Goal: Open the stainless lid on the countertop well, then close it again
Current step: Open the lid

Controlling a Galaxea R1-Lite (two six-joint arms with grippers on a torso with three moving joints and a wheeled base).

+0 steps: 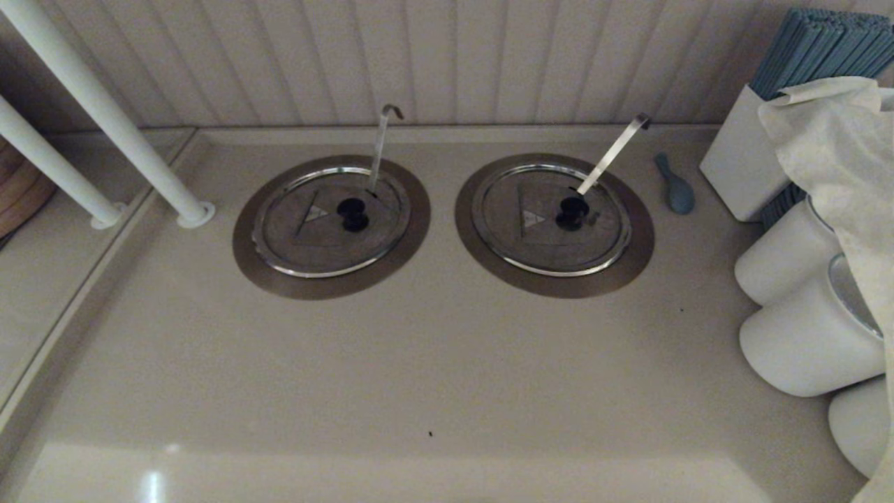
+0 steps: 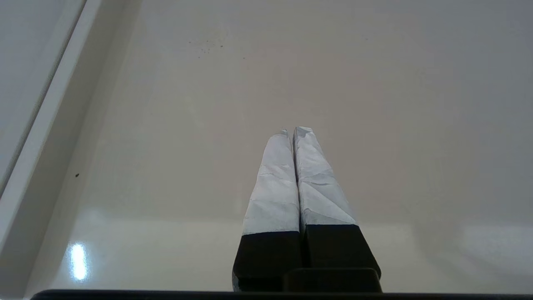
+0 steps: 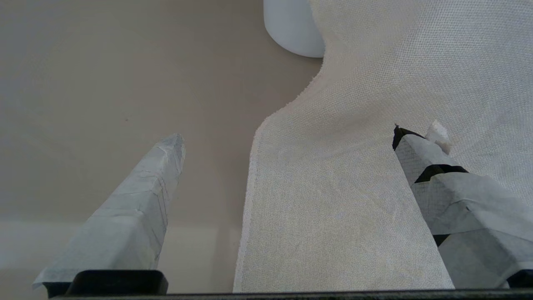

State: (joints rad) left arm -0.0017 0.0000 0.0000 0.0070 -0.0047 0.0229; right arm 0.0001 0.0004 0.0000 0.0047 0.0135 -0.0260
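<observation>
The stainless lid (image 1: 307,237) lies shut on the countertop well, whose chrome rim (image 1: 328,272) sits inside a dull bronze-grey flange (image 1: 258,269), left of centre in the head view. It carries a black knob (image 1: 353,213) and a pale triangle mark (image 1: 316,213). A thin hook-tipped ladle handle (image 1: 379,150) rises through it. Neither arm shows in the head view. My left gripper (image 2: 293,130) is shut on nothing above bare counter. My right gripper (image 3: 287,135) is open beside a hanging white cloth (image 3: 354,187).
The twin lid (image 1: 531,241) with a broad strap handle (image 1: 614,154) lies to the right. White poles (image 1: 105,112) stand at the left. A teal object (image 1: 676,187), a white box (image 1: 740,161), white canisters (image 1: 803,335) and the cloth (image 1: 838,140) crowd the right edge.
</observation>
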